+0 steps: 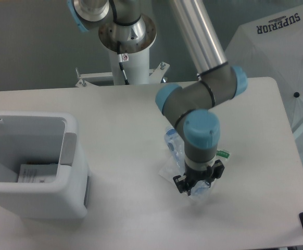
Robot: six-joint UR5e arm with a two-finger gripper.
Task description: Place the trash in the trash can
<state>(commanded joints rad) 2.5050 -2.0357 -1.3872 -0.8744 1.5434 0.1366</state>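
White worktop (115,109) carrying everything: clear bluish plastic bottle (173,141) at black two-finger gripper, grip state unclear, and translucent white plastic bag (171,167) lying toward right edge beneath. Boxy white plastic trash can (63,200) waiting at left edge; both pieces not yet binned.

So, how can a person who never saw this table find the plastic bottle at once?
Start at the big white trash can on the table's left side, then look right to the arm's hand. The bottle is right at its fingers, partly hidden by the arm. It is clear and bluish, unlike the flat white bag beneath.
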